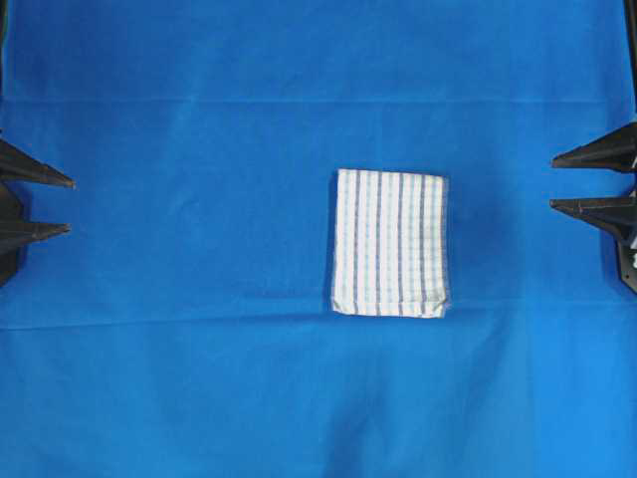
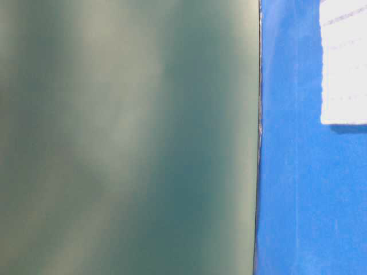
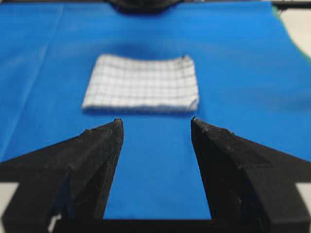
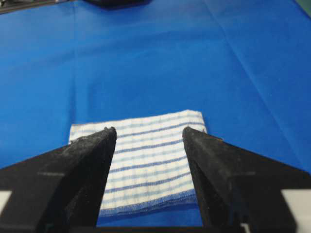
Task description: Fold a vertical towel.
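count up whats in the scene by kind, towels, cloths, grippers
towel, striped white, folded: 1
blue tablecloth: 1
grippers, left gripper and right gripper, both open and apart from the towel: 2
total: 4

1. One towel (image 1: 389, 243), white with blue stripes, folded into a single small stack.
2. Two robot hands: the left hand (image 1: 70, 206) and the right hand (image 1: 552, 182).
3. One blue tablecloth (image 1: 199, 378) covering the tabletop.
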`<move>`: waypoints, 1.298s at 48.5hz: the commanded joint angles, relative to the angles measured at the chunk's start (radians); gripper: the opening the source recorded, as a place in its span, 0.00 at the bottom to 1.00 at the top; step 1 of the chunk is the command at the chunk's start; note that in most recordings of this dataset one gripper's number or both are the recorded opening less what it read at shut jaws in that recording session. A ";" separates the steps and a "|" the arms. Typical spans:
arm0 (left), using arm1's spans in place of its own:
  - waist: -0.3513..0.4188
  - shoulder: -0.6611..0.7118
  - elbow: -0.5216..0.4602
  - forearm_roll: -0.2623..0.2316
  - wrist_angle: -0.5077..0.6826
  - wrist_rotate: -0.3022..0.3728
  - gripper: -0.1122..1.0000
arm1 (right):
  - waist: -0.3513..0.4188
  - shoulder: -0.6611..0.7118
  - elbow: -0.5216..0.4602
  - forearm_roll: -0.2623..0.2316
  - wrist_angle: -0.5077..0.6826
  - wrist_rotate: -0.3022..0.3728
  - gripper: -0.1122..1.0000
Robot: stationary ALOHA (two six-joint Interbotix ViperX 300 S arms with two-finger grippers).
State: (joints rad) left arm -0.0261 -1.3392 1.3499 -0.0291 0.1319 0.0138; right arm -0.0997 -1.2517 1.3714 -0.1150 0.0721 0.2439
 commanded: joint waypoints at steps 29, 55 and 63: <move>0.034 0.003 0.002 -0.002 -0.005 -0.003 0.60 | 0.000 0.012 -0.015 0.008 0.003 0.003 0.65; 0.034 0.002 0.002 0.000 -0.003 -0.003 0.60 | 0.000 0.015 -0.014 0.008 0.003 0.002 0.65; 0.034 0.003 0.002 0.000 -0.003 -0.003 0.60 | 0.000 0.014 -0.014 0.008 0.003 0.002 0.65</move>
State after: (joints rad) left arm 0.0046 -1.3438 1.3622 -0.0291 0.1319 0.0123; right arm -0.0997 -1.2517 1.3714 -0.1089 0.0798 0.2454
